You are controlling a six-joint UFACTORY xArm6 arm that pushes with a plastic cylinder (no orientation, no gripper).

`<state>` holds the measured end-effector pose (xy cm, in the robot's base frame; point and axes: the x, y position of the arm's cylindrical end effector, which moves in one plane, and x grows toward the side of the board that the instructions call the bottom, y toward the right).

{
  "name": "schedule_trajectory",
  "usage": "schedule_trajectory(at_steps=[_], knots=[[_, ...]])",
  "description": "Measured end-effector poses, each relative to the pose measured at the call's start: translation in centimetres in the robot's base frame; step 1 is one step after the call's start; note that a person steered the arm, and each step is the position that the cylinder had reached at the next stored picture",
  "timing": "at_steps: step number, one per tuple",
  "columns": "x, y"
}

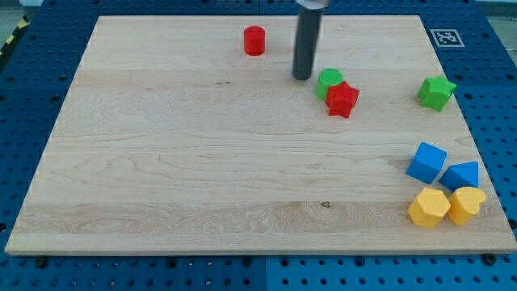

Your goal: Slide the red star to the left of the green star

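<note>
On the wooden board (161, 162), our tip (302, 78), holding nothing, sits at ten o'clock of the red star (342, 99), itself at nine o'clock, well short of the green star (436, 92).

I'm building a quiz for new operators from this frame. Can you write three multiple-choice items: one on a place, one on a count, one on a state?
1. Where is the red star relative to the green star?
A. to the view's left
B. to the view's right
C. on top of it

2. How many yellow blocks are there?
A. one
B. two
C. three

3. What does my tip touch?
A. the red cylinder
B. the red star
C. no block

Key: 1 A, bare board lies between them; 2 B, a pair at the view's bottom right; 3 C, it stands just left of the green cylinder, apart.
</note>
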<state>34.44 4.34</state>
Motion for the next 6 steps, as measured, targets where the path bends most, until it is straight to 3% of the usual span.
schedule_trajectory(at_steps=[1,2,4,5,6], knots=[[3.0,-1.6],[7.1,1.7],[5.8,11.8],[5.8,12.4],[7.4,8.1]])
